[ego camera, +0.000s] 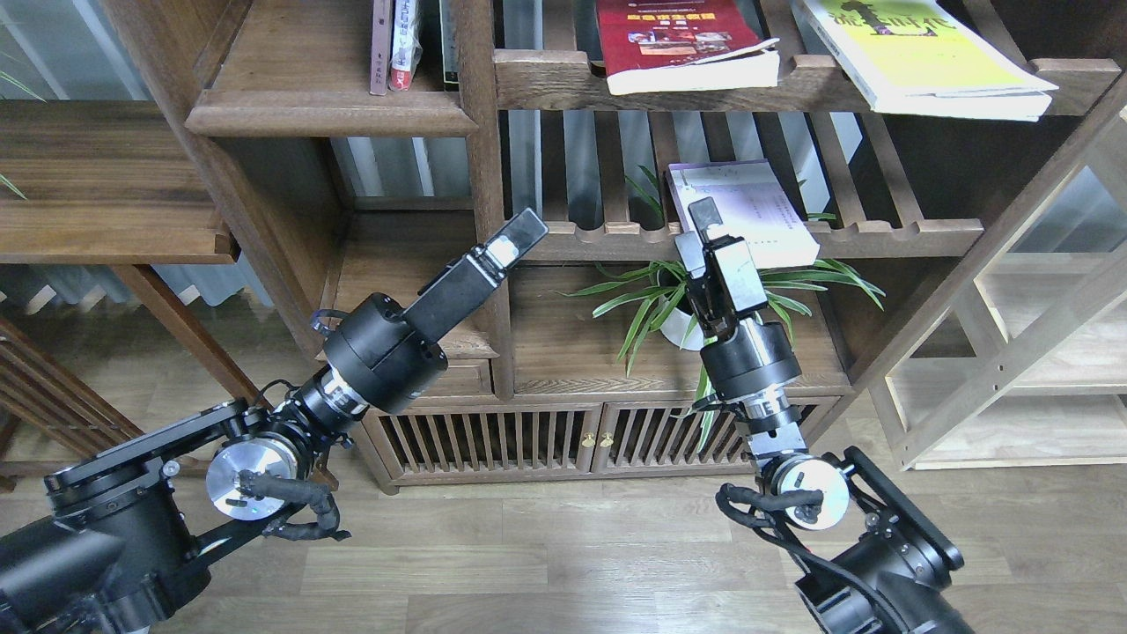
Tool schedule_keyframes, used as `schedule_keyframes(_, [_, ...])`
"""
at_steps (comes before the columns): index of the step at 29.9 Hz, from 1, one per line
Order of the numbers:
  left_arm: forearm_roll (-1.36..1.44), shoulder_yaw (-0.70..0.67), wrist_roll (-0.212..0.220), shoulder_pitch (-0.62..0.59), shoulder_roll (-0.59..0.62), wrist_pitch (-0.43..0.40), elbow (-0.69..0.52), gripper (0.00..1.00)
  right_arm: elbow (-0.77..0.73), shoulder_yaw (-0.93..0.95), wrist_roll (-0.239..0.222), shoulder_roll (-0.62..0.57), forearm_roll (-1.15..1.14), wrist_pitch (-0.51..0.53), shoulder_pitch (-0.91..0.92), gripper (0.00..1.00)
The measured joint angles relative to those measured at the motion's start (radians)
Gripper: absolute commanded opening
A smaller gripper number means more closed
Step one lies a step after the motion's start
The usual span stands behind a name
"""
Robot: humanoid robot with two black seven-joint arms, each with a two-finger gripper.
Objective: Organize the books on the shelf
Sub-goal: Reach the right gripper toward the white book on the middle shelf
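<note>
Head view, bookcase in dark-brown wood with visible grain. Solid shelf board at upper left, flat top, rounded moulded front edge; three thin upright volumes stand on it, spines maroon, white-red and dark, print too small to read. To its right, two slatted racks with scalloped front rails. Upper rack carries the dark-red book, thick, white page block facing out, cover showing small pale characters and a photo strip, not legible; beside it, apart, the yellow-green book, glossy cover with large black characters, corner overhanging the rail. Lower rack carries the lavender-white book, matte pale cover with faint fine print, unreadable, lying tilted over the rail. Right gripper, black and boxy, sits at the near-left corner of this book; one finger overlaps the cover, and the gripper is open, but cannot tell whether it grips. Left gripper, seen as one dark flat slab with a pale patch, hangs in front of the vertical post, touching no book; fingers not separable, opening cannot be told. Below: potted plant, narrow green leaves, white pot, on the cabinet top. Floor is grey-brown wood-look planks.
</note>
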Motion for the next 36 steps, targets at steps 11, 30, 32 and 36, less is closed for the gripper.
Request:
schedule_keyframes(11, [0.077, 0.007, -0.007, 0.017, -0.006, 0.000, 0.024, 0.99, -0.004, -0.016, 0.000, -0.004, 0.000, 0.000, -0.019, 1.00])
schedule_keyframes(30, [0.091, -0.035, 0.027, 0.018, -0.002, 0.000, 0.044, 0.99, -0.028, -0.049, -0.021, -0.024, 0.018, -0.057, -0.029, 1.00])
schedule_keyframes(32, [0.096, -0.037, 0.036, 0.025, -0.001, 0.000, 0.043, 0.99, -0.034, -0.050, -0.021, -0.020, 0.040, -0.098, -0.029, 1.00])
schedule_keyframes(36, [0.127, -0.050, 0.040, 0.053, -0.001, 0.000, 0.040, 0.99, -0.040, -0.045, -0.022, -0.022, 0.124, -0.227, -0.023, 1.00])
